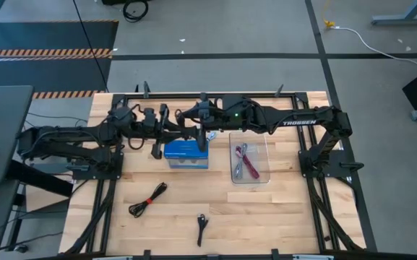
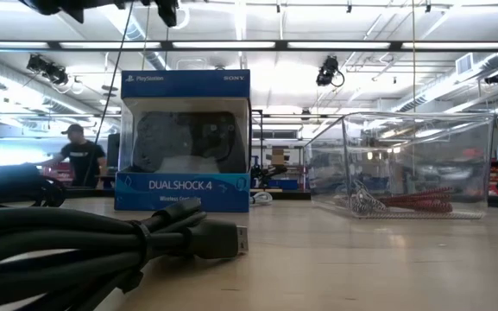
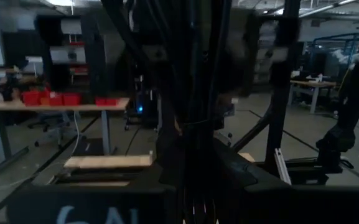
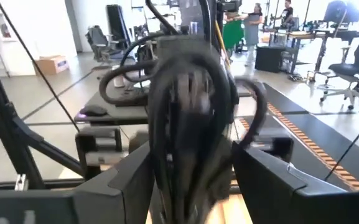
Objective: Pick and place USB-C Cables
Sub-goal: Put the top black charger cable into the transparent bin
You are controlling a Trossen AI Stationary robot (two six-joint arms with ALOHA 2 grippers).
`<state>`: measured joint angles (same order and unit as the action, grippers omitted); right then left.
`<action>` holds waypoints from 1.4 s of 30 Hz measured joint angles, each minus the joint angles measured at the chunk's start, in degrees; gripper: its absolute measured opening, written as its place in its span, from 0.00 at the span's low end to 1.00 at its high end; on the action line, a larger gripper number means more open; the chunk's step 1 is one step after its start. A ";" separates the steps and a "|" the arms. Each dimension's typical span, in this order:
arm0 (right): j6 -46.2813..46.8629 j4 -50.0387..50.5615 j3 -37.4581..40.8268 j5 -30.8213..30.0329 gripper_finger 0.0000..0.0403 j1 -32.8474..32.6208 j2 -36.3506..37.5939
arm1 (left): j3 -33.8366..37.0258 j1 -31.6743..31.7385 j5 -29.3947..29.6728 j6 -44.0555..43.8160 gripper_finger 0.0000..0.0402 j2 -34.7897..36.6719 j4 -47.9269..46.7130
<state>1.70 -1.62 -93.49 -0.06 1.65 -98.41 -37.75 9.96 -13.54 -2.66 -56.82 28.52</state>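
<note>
Two black USB-C cables lie loose on the table: one coiled bundle (image 1: 148,200) near the left, and a smaller one (image 1: 201,228) by the near edge, which fills the low view's foreground. A magenta cable (image 1: 251,165) and a grey cable (image 1: 238,160) lie in the clear tray (image 1: 264,155). My right gripper (image 1: 205,137) hangs over the blue box (image 1: 186,154), open around another black cable bundle (image 4: 191,118). My left gripper (image 1: 155,144) holds that bundle out to it. My right gripper has the black coiled cable bundle between its two open fingers (image 4: 129,186), which stand on either side of its lower loops (image 4: 188,168). The gripper reaches level from the table's right side. The bundle is lifted clear of the table and its loops rise past the fingers.
The blue DualShock 4 box (image 2: 184,142) stands upright at mid-table, with the clear tray (image 2: 404,164) to its right. Both arms reach inward and meet above the box. Bare wood stretches across the table's near half around the two loose cables. A person (image 2: 80,155) stands in the room beyond.
</note>
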 joint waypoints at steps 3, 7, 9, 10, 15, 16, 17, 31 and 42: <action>-0.08 0.93 0.00 -1.02 0.52 0.03 0.00 | -0.88 -0.01 0.07 -0.14 0.14 -1.63 -0.14; -0.41 1.48 0.00 -2.79 0.43 -0.03 0.00 | -1.17 0.04 -0.34 -0.17 0.14 -1.79 -0.30; -1.51 1.80 0.00 -3.29 0.32 -0.07 0.00 | -1.17 0.06 -0.29 -0.12 0.14 -1.79 -0.57; -2.16 1.87 0.00 -3.34 0.26 -0.09 0.00 | -1.17 0.10 -0.15 -0.08 0.14 -1.70 -0.67; -6.54 2.34 -0.01 -3.83 0.14 -0.04 0.00 | -1.22 0.21 3.17 0.10 0.20 -1.19 -2.43; -6.73 2.72 0.00 -4.45 0.14 -0.04 -0.01 | -1.25 0.20 3.90 0.38 0.22 -1.16 -3.19; -7.03 3.42 0.00 -5.11 0.14 -0.02 -0.02 | -1.25 0.21 4.69 0.57 0.24 -1.16 -3.84; 6.59 33.03 0.00 -16.60 0.14 1.92 9.37 | -1.30 0.21 10.80 8.16 0.46 9.88 -14.71; 37.68 72.42 0.29 -10.53 0.14 4.76 9.14 | -1.25 -0.98 10.84 7.92 0.46 13.79 -18.14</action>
<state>39.38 70.80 -93.20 -10.58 6.42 -89.27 -39.00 8.99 -2.70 5.26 -43.03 10.39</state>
